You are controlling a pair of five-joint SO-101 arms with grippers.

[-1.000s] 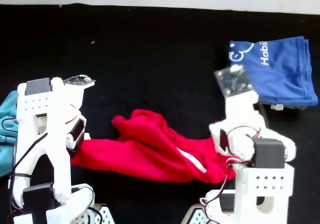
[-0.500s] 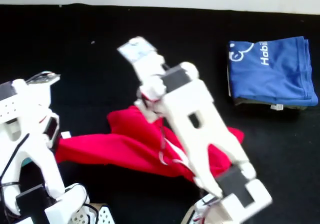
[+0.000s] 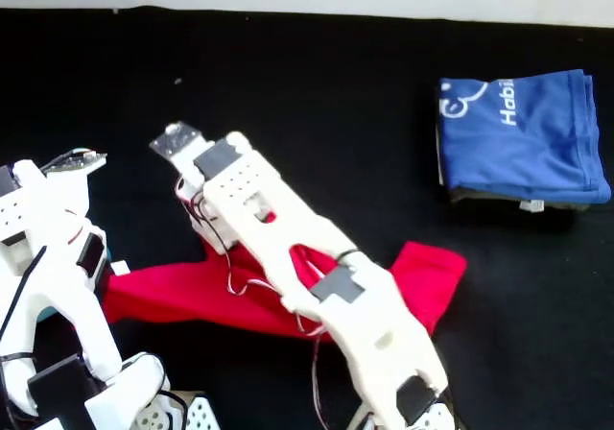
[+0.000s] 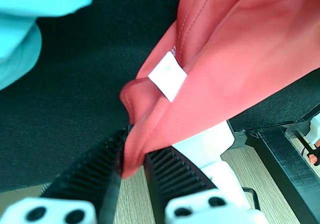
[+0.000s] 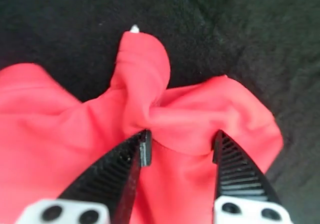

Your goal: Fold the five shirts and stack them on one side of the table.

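From above, the red shirt (image 3: pixel 422 276) lay crumpled on the table (image 3: pixel 317 84) under the right arm (image 3: pixel 288 248), well apart from the folded blue shirt (image 3: pixel 523 132). In the left wrist view, the left gripper (image 4: pixel 134 149) pinched its edge. In the right wrist view, the right gripper (image 5: pixel 181 144) stood spread over a bunched fold.

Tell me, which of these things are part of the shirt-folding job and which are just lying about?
Job: red shirt, pinched by the left gripper, with the right gripper open over it; folded blue shirt; teal shirt.
Just there: black table cover.
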